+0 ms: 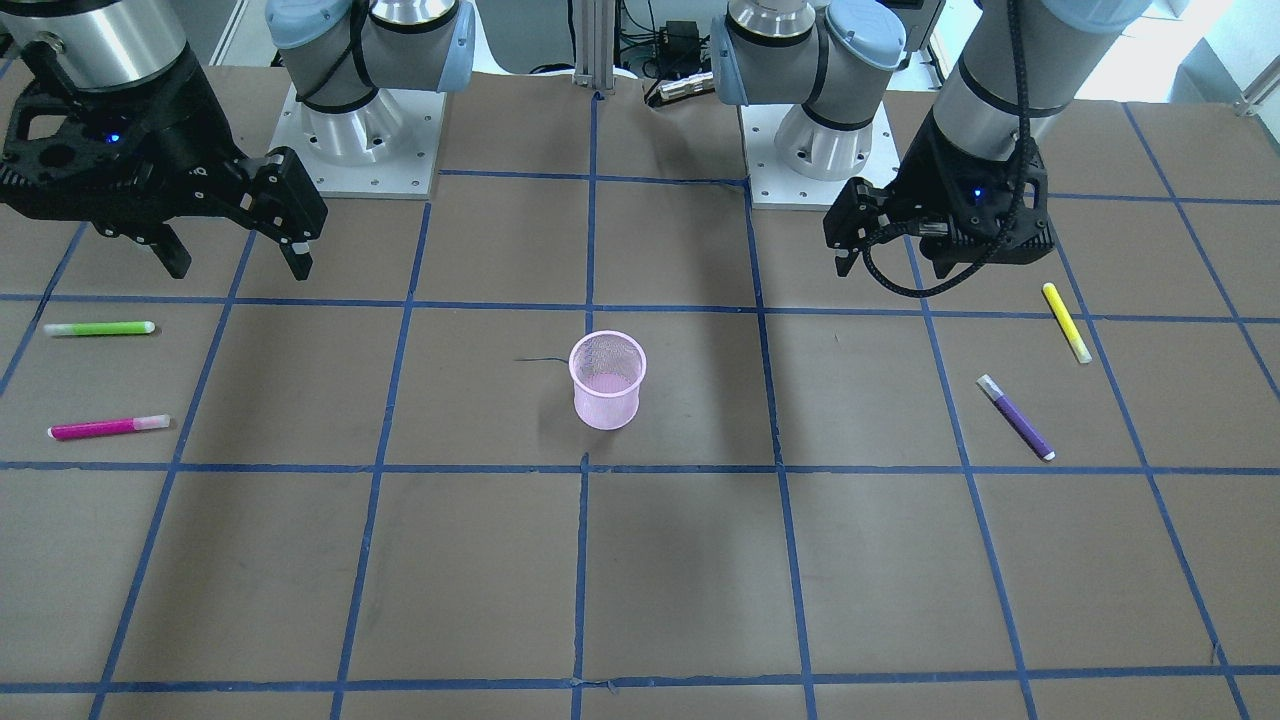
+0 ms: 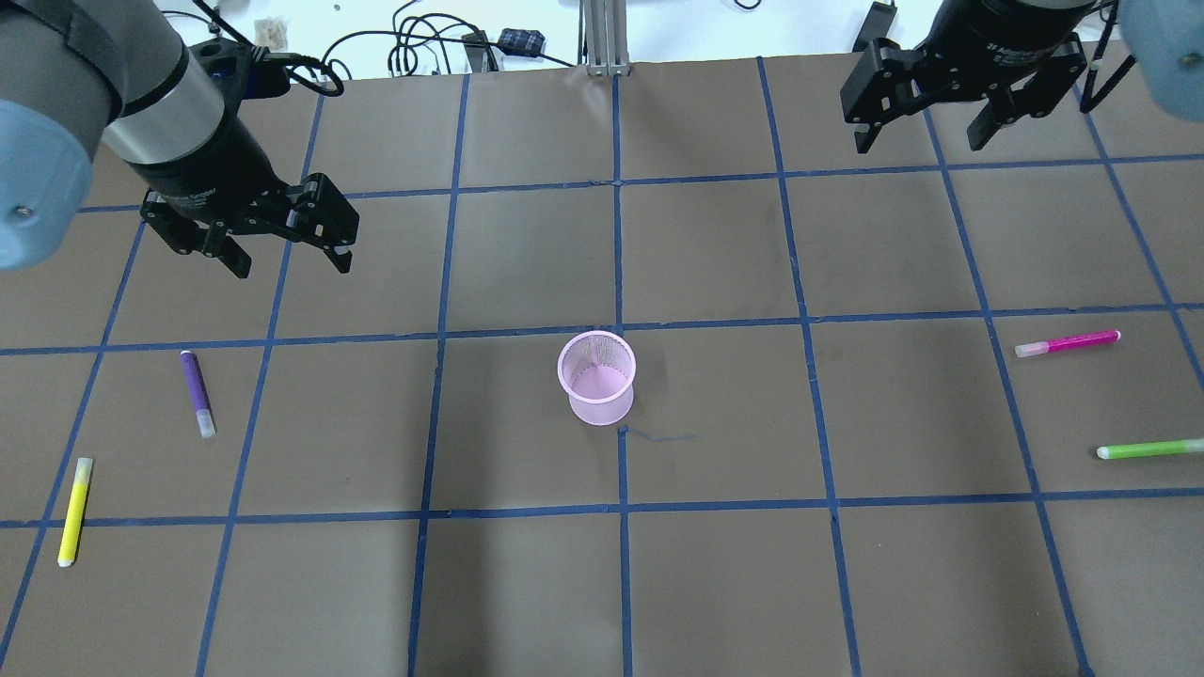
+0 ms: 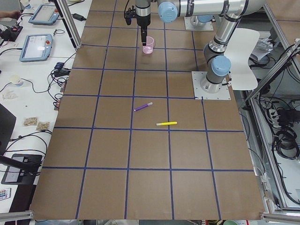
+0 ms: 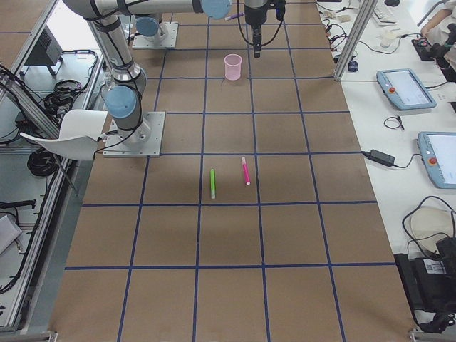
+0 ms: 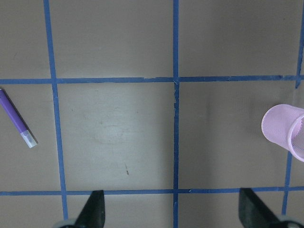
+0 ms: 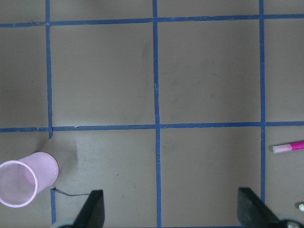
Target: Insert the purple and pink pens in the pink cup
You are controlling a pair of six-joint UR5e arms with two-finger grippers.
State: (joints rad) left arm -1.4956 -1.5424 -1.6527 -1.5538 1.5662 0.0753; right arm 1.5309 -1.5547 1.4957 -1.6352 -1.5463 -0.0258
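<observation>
Nearest the overhead camera among the things on the table (image 2: 715, 583) is the yellow pen (image 2: 74, 511), which lies flat close to that view's left edge. The purple pen (image 2: 198, 393) lies flat just beyond it, on the robot's left side.

The pink cup (image 2: 597, 376) is a mesh cup that stands upright near the middle of the table, over a line of the blue tape grid (image 2: 621, 564). It is empty: its open mouth shows only its own wall and bottom.

The pink pen (image 2: 1068, 342) and the green pen (image 2: 1149, 449) lie flat on the robot's right side, the green one close to the view's right edge. All the pens are well apart from the cup, with bare brown paper between.

The count is four pens, one of each colour, one cup and two grippers.

The left gripper (image 2: 290, 265) hangs above the table beyond the purple pen, its jaws spread wide and holding nothing. The right gripper (image 2: 920, 144) hangs over the far right squares, well apart from the pink pen, also wide apart and holding nothing.
</observation>
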